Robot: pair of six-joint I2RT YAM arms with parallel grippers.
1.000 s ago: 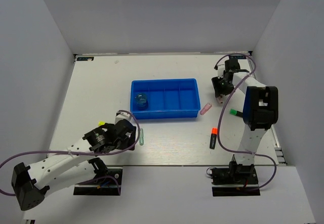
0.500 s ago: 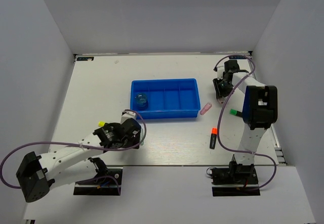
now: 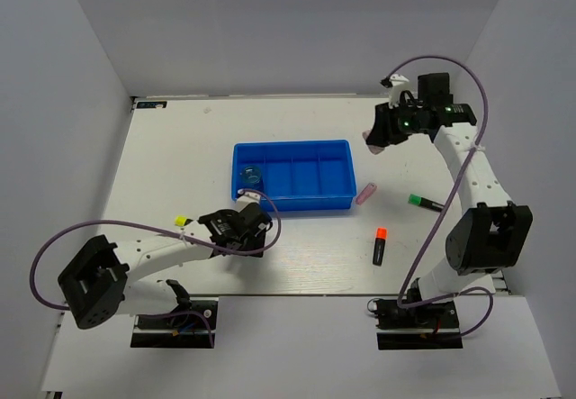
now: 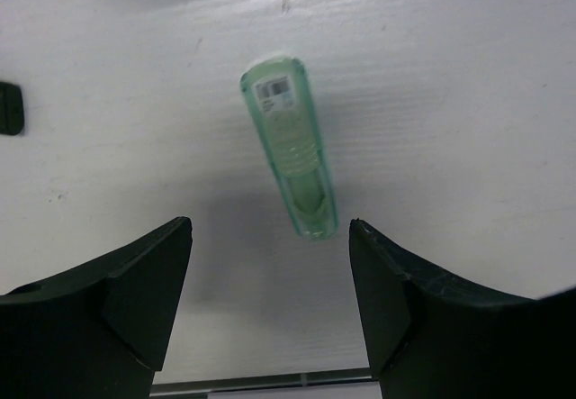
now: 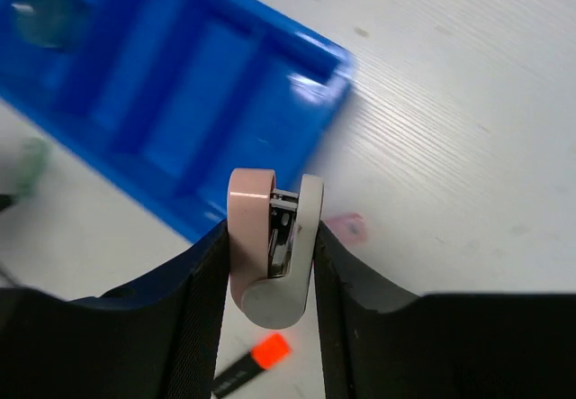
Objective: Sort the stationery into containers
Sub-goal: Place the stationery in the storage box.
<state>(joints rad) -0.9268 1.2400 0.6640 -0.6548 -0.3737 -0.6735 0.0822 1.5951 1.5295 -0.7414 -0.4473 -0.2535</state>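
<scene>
Blue tray (image 3: 297, 206): four compartments side by side, with the translucent blue roll (image 3: 250, 176) in the leftmost and blue floor showing in the other three. My left pincer (image 3: 255, 226) is low over the table (image 3: 180, 147), just off the tray's near left corner. Its jaws are apart, and the pale green tube (image 4: 292, 151) lies flat ahead of the gap, touching neither finger. My right pincer (image 3: 374, 138) is up in the air past the tray's far right corner, clamped on a small pink-and-grey piece (image 5: 270, 246). The pink tube (image 3: 364, 194) lies just beside the tray's near right corner, not touching it. The orange-capped marker (image 3: 379, 245) is nearer me than that corner, and the green-capped marker (image 3: 425, 203) is well right of the tray. A yellow marker cap (image 3: 180, 222) shows left of the near left corner, beside my left arm. White tabletop runs from the tray's far rim to the back wall, and from its left end to the left wall.
</scene>
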